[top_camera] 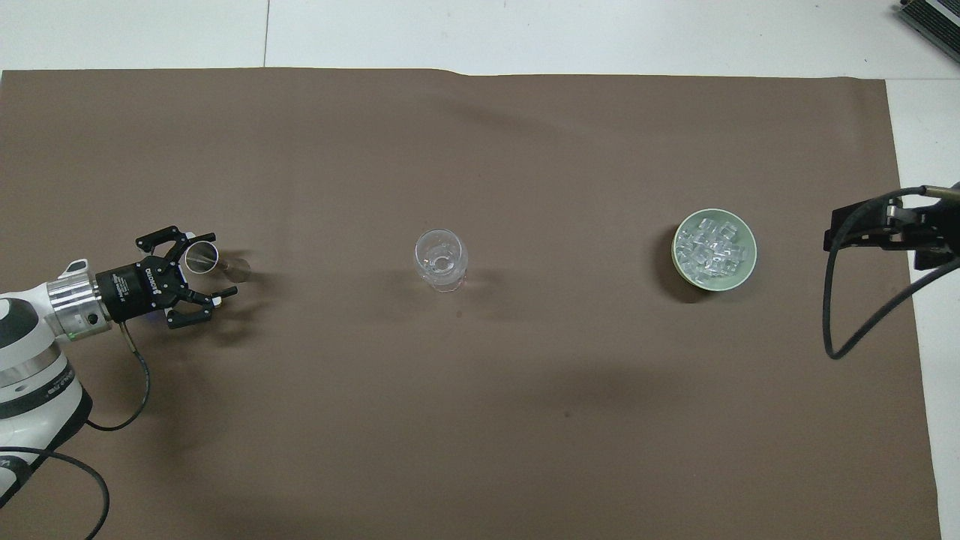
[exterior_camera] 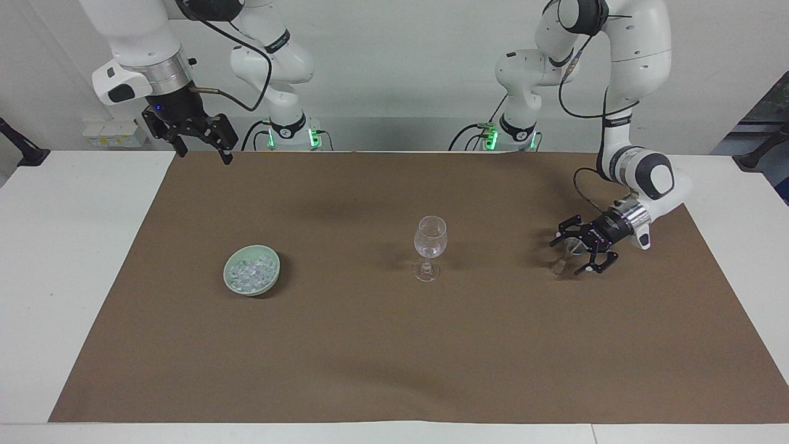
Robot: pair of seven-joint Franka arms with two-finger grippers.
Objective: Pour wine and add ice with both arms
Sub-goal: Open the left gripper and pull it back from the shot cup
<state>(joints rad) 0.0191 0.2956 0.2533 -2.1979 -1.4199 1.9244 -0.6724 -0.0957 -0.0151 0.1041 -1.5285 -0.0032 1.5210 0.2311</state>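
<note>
Overhead view shows a white bench [top_camera: 525, 34] covered by a brown mat [top_camera: 480, 420], with three things standing in a row across its middle. At the centre stands a stemmed wine glass [exterior_camera: 429, 246], upright, with a little of the wine [exterior_camera: 429, 251] barely visible low in its bowl. Toward the right arm's end of the bench sits a pale green bowl [top_camera: 742, 274] heaped with the ice [top_camera: 706, 249], well apart from the wine glass. Toward the left arm's end stands a small metal measuring cup [top_camera: 204, 255] on the mat, and whether it is upright or tilted cannot be told.

The left gripper [exterior_camera: 576, 250] reaches in low from that end of the bench, lying nearly level with the mat. Its jaws are spread wide on either side of the small cup, with the fingers clear of it and nothing held. The right gripper [exterior_camera: 198, 145] hangs high over the edge of the mat at the right arm's end, where that arm waits. Its jaws point down, stand open and are empty.
</note>
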